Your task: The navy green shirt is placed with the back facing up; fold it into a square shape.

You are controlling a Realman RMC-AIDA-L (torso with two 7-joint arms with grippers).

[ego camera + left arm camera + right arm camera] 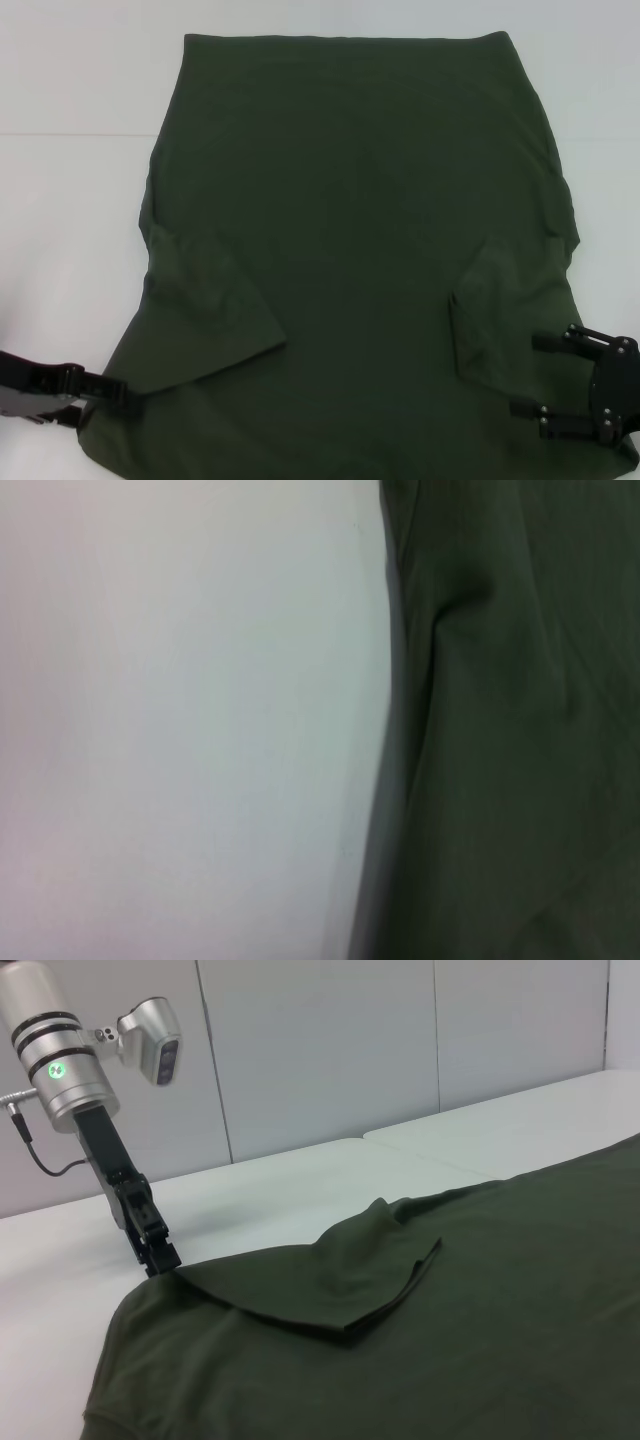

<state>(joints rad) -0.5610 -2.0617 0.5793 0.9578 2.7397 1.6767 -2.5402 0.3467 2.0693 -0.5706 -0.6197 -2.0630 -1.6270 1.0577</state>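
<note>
The navy green shirt (350,200) lies flat on the white table, plain side up, with both sleeves folded inward onto the body. My left gripper (125,398) is at the shirt's near left edge, beside the corner of the folded left sleeve. In the right wrist view the left gripper (160,1258) stands with its fingers open at that edge of the shirt. My right gripper (535,375) hovers open over the near right part of the shirt, next to the folded right sleeve. The left wrist view shows only the shirt's edge (500,730) against the table.
The white table (70,200) extends bare to the left and far side of the shirt. A seam between two tabletops (362,1140) runs behind the shirt. A pale wall stands beyond the table in the right wrist view.
</note>
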